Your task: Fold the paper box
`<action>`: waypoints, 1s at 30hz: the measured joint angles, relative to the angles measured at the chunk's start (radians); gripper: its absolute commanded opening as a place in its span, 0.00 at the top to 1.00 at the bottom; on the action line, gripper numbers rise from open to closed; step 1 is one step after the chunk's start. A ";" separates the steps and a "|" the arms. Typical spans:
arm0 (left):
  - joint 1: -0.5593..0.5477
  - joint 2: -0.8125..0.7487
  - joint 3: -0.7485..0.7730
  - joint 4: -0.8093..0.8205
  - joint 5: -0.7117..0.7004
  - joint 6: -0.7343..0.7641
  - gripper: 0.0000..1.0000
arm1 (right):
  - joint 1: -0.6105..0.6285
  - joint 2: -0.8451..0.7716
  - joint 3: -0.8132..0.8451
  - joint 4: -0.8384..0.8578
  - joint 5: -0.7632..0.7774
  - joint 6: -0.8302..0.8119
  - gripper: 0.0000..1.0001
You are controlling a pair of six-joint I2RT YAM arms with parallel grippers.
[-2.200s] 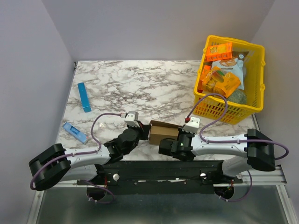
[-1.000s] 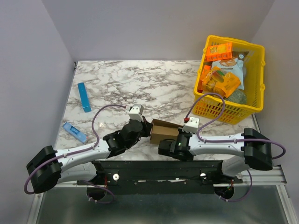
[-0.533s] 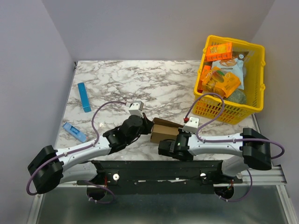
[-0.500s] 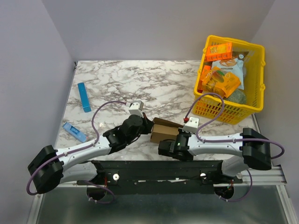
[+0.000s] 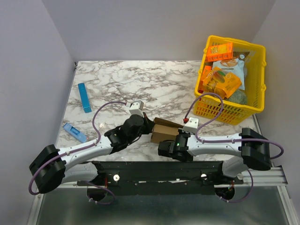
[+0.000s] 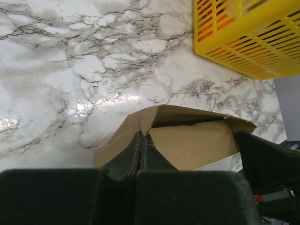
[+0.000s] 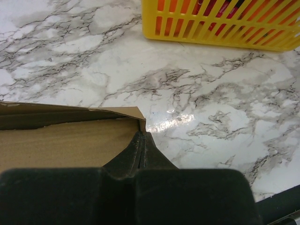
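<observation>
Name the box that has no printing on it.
The paper box on the marble table: it is plain brown cardboard, while the boxes in the yellow basket are orange and printed.

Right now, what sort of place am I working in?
Probably a lab test cell staged like a shop counter: a marble-pattern tabletop boxed in by plain lilac walls, with a yellow shopping basket of snack packs at the far right.

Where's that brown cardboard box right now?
In the top view the paper box sits at the near edge of the table, centre, held between the left gripper and right gripper.
</observation>
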 measured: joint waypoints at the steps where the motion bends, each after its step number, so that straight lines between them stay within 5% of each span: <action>1: 0.000 0.001 0.000 0.000 0.001 -0.001 1.00 | 0.000 0.000 0.000 0.000 0.000 0.000 1.00; 30: 0.034 -0.007 -0.001 0.019 0.079 -0.053 1.00 | 0.000 0.008 0.002 -0.021 -0.001 0.000 1.00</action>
